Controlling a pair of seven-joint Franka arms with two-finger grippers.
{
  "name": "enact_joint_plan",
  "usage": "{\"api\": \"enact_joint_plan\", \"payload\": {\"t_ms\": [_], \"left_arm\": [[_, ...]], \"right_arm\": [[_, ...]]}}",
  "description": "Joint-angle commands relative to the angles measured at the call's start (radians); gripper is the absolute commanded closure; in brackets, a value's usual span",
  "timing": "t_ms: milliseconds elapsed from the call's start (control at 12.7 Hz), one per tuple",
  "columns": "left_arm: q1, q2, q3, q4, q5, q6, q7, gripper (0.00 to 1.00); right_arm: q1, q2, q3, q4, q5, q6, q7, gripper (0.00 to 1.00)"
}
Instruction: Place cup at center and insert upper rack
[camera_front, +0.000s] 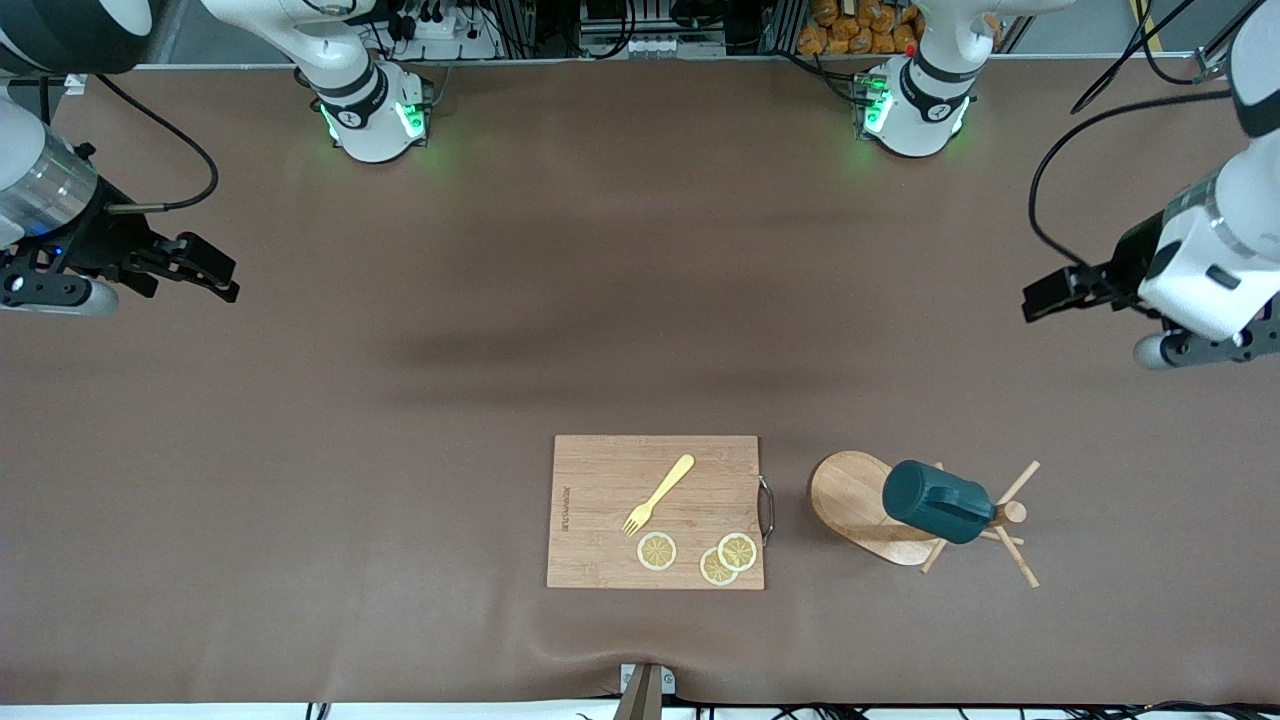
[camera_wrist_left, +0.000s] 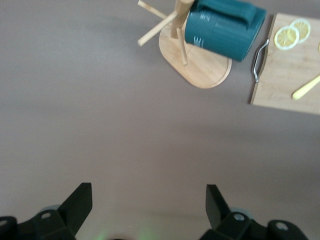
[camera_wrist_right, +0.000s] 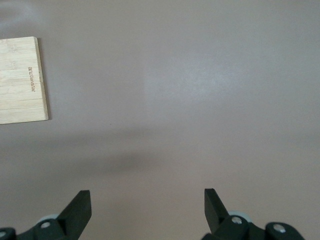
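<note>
The upper rack (camera_front: 862, 505) stands toward the left arm's end of the table, its oval base flat on the brown mat and its pole and pegs spreading out at the top. The cup (camera_front: 938, 501) hangs tilted on the rack, its dark teal body lying over the base. Just beside the rack, toward the right arm's end and apart from it, lies a bamboo cutting board (camera_front: 600, 480) with its metal handle (camera_front: 767, 509) on the edge facing the rack; a yellow fork (camera_front: 658, 494) and three lemon slices (camera_front: 726, 558) rest on it. A narrow strip of bare mat separates the board's handle from the rack's base. The left gripper (camera_front: 1040, 295) hangs over bare mat at the left arm's edge of the table, fingers spread wide and holding nothing. The right gripper (camera_front: 212, 270) hangs over bare mat at the right arm's edge, fingers likewise wide apart and empty. Wide open mat lies between both grippers and the objects
</note>
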Motion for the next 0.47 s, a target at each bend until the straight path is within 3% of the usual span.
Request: {"api": "enact_joint_plan", "payload": {"t_ms": [0,236,394], "left_arm": [[0.012,-0.131,-0.001,-0.151,0.05,0.039,0.084,0.0],[0.035,-0.245,-0.004,-0.295,0.05,0.111,0.115,0.0],[0.023,-0.262,0.0,-0.309,0.05,0.114,0.098,0.0]], "right_arm": [[-0.001,-0.007,-0.004,-0.004,-0.013,-0.003,0.006,0.0],[-0.004,-0.007,-0.004,-0.004,-0.013,0.0,0.006,0.0],[0.002,-0.008,-0.003,-0.001,-0.013,-0.001,0.006,0.0]]}}
